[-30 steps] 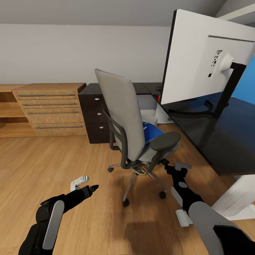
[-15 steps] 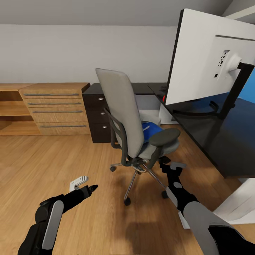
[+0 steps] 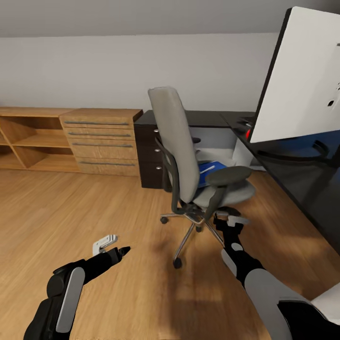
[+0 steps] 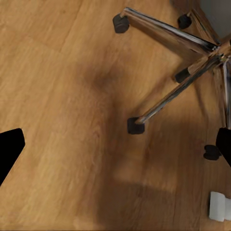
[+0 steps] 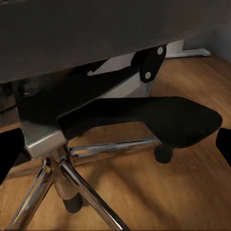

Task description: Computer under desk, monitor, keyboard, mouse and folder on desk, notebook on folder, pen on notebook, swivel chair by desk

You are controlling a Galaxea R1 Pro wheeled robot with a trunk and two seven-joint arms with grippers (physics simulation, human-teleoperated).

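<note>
The grey swivel chair [image 3: 182, 146] stands in the middle of the floor, its back towards me, a little apart from the black desk [image 3: 302, 182] on the right. The blue folder [image 3: 215, 168] lies on its seat, with a thin white pen [image 3: 207, 170] across it. The monitor [image 3: 307, 80] stands on the desk, its white back to me. Under the desk is the pale computer [image 3: 242, 152]. My right gripper [image 3: 229, 220] is open, low beside the chair's chrome base [image 5: 62, 178], under its armrest [image 5: 144, 120]. My left gripper [image 3: 113, 246] hangs open over bare floor left of the base [image 4: 183, 62].
A light wooden drawer unit [image 3: 101, 141] and open shelves [image 3: 28, 146] line the back wall on the left. Black desk drawers with silver knobs [image 3: 151, 153] stand behind the chair. A white desk leg [image 3: 328, 297] is at the bottom right. Wooden floor spreads to the left.
The whole picture has slid to the right as the camera moved. My right gripper has shifted only slightly to the left. The left arm keeps its pose.
</note>
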